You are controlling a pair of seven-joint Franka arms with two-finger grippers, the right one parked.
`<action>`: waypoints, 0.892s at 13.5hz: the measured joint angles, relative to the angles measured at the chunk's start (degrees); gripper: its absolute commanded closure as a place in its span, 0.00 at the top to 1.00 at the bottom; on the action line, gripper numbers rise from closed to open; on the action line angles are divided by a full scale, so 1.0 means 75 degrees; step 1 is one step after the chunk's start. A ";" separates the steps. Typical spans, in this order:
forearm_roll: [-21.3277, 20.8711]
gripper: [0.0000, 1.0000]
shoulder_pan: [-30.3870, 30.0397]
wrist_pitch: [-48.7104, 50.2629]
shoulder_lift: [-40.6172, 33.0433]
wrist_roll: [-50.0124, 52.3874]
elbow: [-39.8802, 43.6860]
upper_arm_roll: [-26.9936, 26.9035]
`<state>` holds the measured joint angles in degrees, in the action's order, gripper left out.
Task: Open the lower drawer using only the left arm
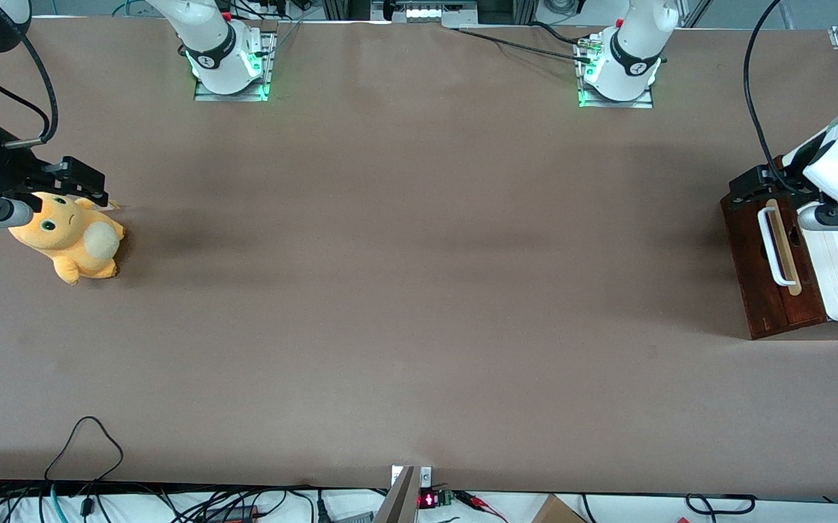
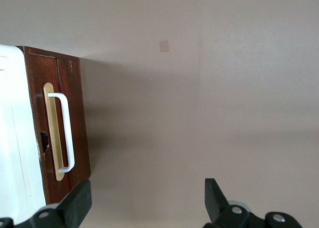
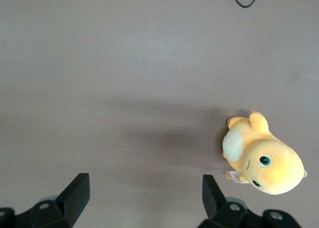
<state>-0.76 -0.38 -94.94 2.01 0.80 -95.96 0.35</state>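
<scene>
Above the lower drawer (image 1: 773, 261) | left arm's end effector (image 2: 147, 200) open, empty | no legible writing.

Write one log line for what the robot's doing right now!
gripper: open, above table in front of lower drawer | handle: ungrasped | drawer: shut

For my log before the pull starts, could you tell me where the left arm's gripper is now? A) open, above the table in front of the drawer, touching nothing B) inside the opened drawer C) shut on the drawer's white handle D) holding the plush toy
A: the left wrist view shows the gripper with fingers spread, over bare table, clear of the lower drawer and its white handle.
</scene>
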 measured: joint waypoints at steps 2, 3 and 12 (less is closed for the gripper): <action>0.0000 1.00 0.0000 0.0001 0.0000 0.0000 0.0000 0.0000; 0.0000 1.00 0.0000 0.0001 0.0000 0.0000 0.0000 0.0000; 0.0000 1.00 0.0000 0.0242 0.0001 -0.0003 0.0076 -0.0003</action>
<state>-0.76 -0.38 -93.13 2.02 0.78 -95.40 0.32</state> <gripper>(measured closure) 0.000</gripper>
